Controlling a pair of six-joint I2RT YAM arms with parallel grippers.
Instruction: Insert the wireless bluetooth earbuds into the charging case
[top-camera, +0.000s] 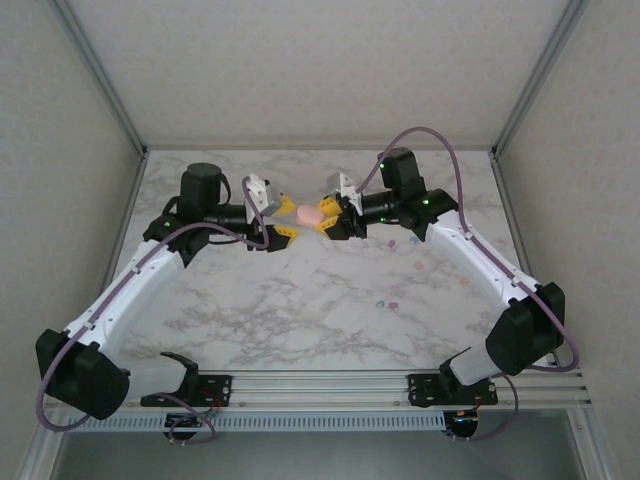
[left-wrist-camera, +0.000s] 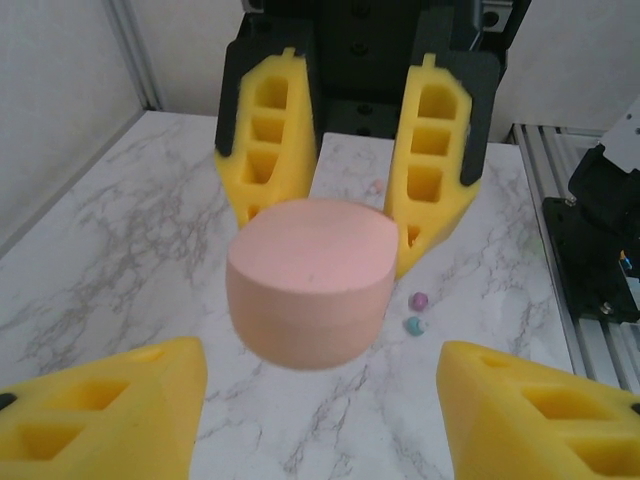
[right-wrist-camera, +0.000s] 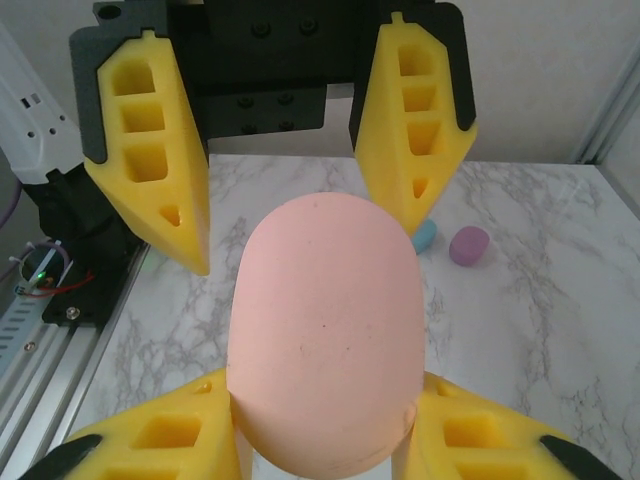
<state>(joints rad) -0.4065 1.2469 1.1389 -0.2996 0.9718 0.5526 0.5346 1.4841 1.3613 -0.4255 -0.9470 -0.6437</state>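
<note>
Pink oval case (right-wrist-camera: 325, 330) is held up off the marble table (top-camera: 300, 300), mid-air between the two arms at the far centre. Right gripper (right-wrist-camera: 325, 388) is clamped on it, yellow fingers pressed to both sides of the near end. Left gripper (left-wrist-camera: 322, 355) faces it from the opposite side, jaws apart and straddling the case's other end; the left wrist view shows a gap on each side, so no grip there. Earbuds are loose on the table, none in the case or in a gripper. Purple earbud (right-wrist-camera: 469, 246) and teal earbud (right-wrist-camera: 425, 236) lie just beside each other on the right half, in front of the right arm's forearm. A pink earbud (top-camera: 418, 267) lies further back, close to that arm. Other specks near it are too small to tell.
</note>
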